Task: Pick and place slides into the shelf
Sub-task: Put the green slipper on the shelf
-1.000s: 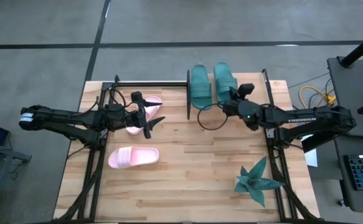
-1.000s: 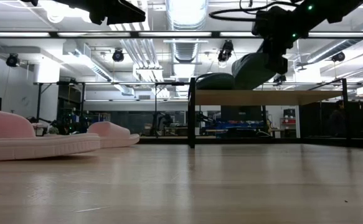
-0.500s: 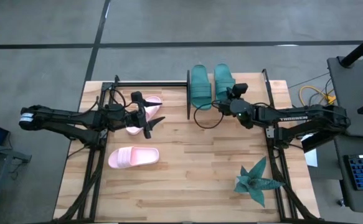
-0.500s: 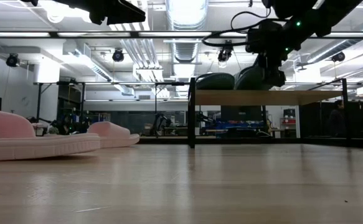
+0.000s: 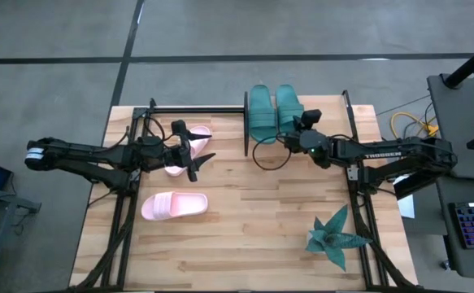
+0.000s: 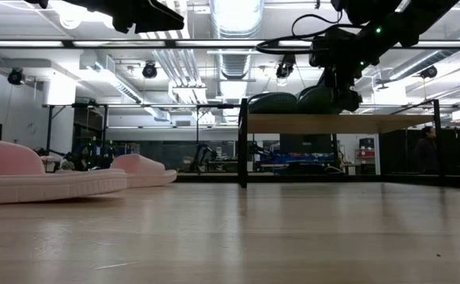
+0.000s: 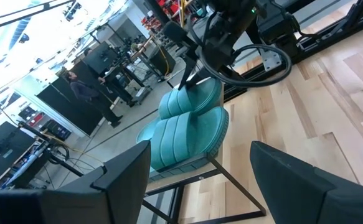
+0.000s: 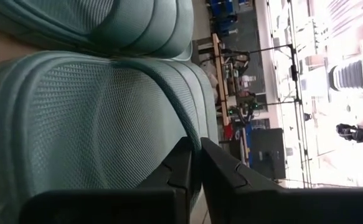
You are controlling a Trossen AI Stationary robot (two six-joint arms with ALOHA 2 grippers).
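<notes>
Teal slides (image 5: 274,111) side by side on shelf (image 6: 332,124) — right gripper (image 5: 299,130) shut beside one; left gripper (image 5: 194,151) apart, above worktop (image 5: 253,220).

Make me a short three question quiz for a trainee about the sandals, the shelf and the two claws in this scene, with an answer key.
1. True or false: both pink slides are on the shelf.
2. Which claw is shut on a slide?
A. left claw
B. right claw
C. neither
3. Fill in: the spiky plant lies on the table below the ____ arm in the high view.

Key:
1. False. The two teal slides are on the shelf; the pink slides are on the table.
2. C, the right claw is shut but only beside a teal slide.
3. right
</notes>
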